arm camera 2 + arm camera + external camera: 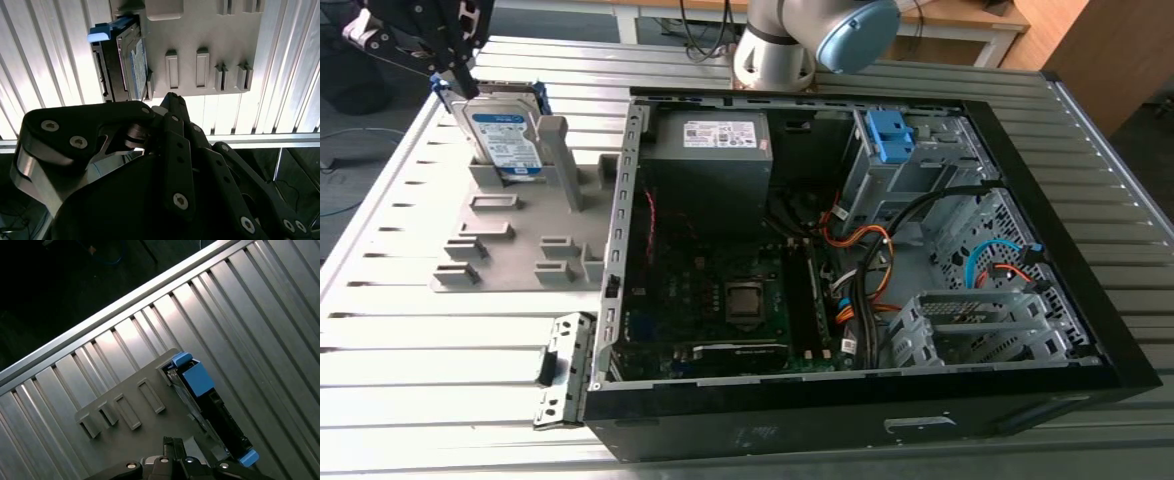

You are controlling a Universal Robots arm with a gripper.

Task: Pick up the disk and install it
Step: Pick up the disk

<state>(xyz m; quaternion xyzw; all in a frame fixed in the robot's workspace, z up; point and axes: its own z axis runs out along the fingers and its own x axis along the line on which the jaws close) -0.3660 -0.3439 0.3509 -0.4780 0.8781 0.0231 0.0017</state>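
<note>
Disk [504, 135]: silver drive with a white-and-blue label and blue edge frame, standing on edge in a slot at the far end of the rack, on the exterior view's left; also seen in both wrist views [131, 70] [210, 405].
Gripper [454, 78]: black, directly over the disk's far top corner, at or just beside the blue frame; it is closed and has hold of nothing.
Rack [494, 250]: flat grey holder with raised slots, lying on the table left of the computer case; the near slots hold nothing.
Table [400, 350]: ribbed metal slats under everything.
Computer case [761, 432]: black, lying on its side with the panel off, on the exterior view's right of the rack.
Grey box [711, 150]: far left inside the case, small white label on top.
Circuit board [707, 290]: dark, near side of the grey box.
Arm base [781, 45]: pale, beyond the case's far wall.
Blue bracket [890, 135]: bare plastic, in the far-right bay.
Cables [867, 240]: orange, black and blue, loose between the board and the right wall.
</note>
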